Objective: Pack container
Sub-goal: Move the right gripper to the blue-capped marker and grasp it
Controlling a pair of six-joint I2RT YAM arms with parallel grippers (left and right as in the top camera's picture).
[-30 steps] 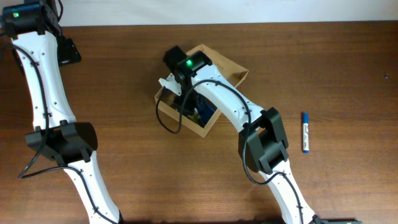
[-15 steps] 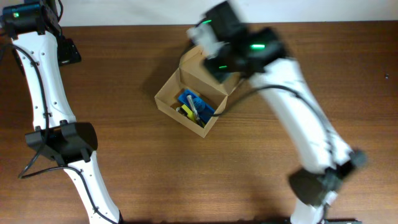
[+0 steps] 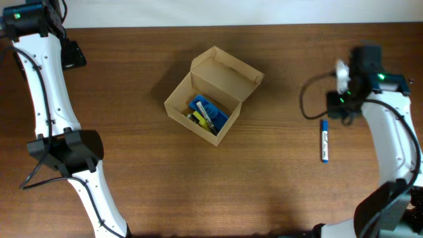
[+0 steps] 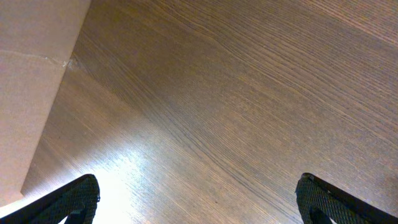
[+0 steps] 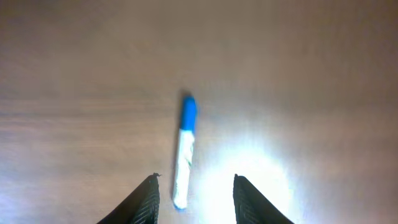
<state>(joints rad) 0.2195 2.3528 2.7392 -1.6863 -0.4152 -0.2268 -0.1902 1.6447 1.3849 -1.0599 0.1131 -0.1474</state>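
The tan cardboard container (image 3: 182,98) stands open at the table's middle, its flap lid (image 3: 228,74) tilted back. A blue plastic case and yellow items (image 3: 207,114) lie inside. A blue and white marker (image 3: 324,139) lies on the table at the right; it also shows in the right wrist view (image 5: 185,151). My right gripper (image 5: 194,186) is open and empty, above the table with the marker's near end in view between the fingers. In the overhead view its fingers are hidden under the wrist (image 3: 353,79). My left gripper (image 4: 198,198) is open and empty over bare wood at the far left.
The table's back edge meets a pale wall (image 4: 31,74) near the left gripper. A black arm part (image 3: 71,54) sits at the back left. Both white arms (image 3: 49,99) reach in from the front.
My right arm has swung from inside the container, up and across to the right, and now hangs over the marker. The container's contents are uncovered. The left arm has not moved.
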